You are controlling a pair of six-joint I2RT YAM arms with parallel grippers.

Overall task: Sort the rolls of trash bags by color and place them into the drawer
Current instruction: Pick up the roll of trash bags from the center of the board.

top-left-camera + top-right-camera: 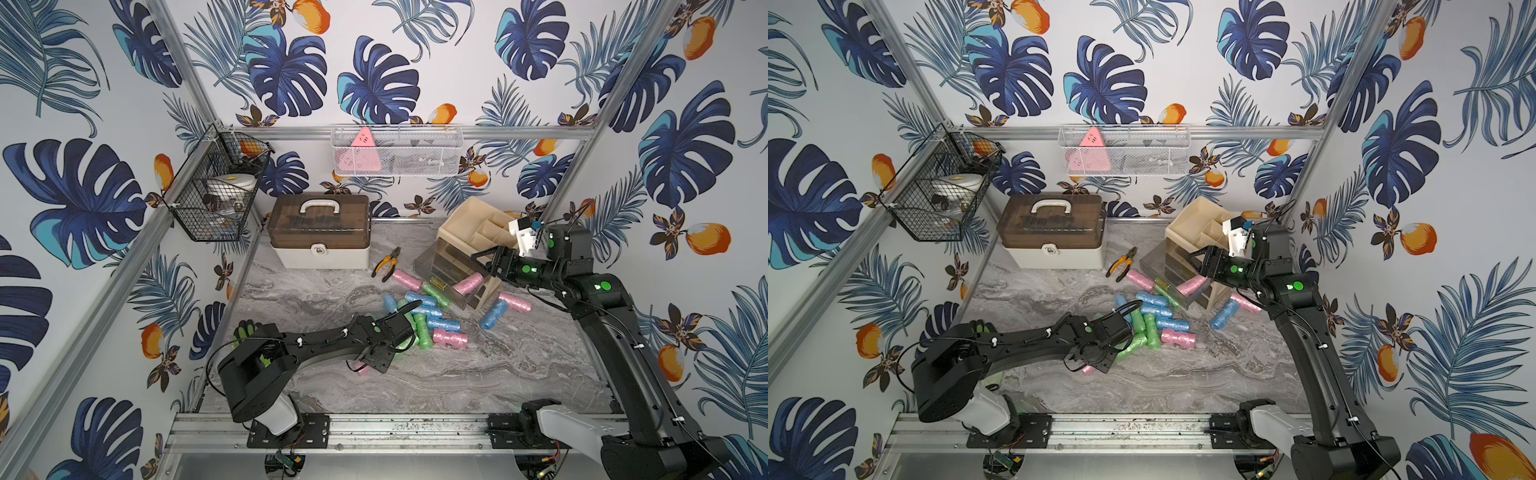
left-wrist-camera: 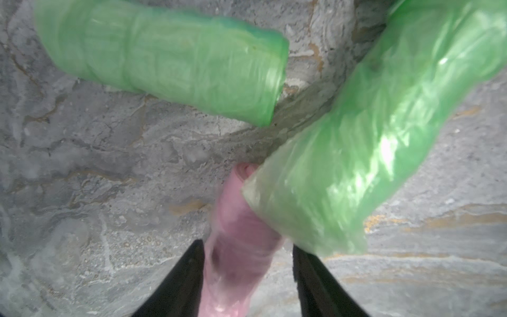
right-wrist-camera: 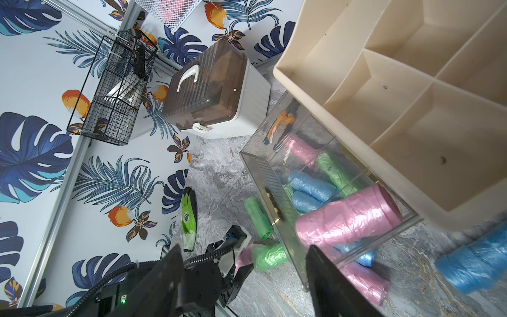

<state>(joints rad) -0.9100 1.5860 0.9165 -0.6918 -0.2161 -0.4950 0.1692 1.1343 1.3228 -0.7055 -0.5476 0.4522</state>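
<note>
Left gripper (image 2: pixel 247 244) straddling pink roll (image 2: pixel 236 214) on desk (image 2: pixel 109 164), at pile (image 1: pixel 428 316) edge farthest from drawer (image 3: pixel 263 175); jaws not yet clamped. I centre roll, avoid abutting green roll (image 2: pixel 343 164), close gently. Right gripper (image 3: pixel 244 247) released, empty, above drawer.

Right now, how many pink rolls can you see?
5 pink rolls: one beside the pliers, one in the open drawer, one beside the lone blue roll, one at the pile's near edge, one between the left fingers. More may be hidden.
</note>
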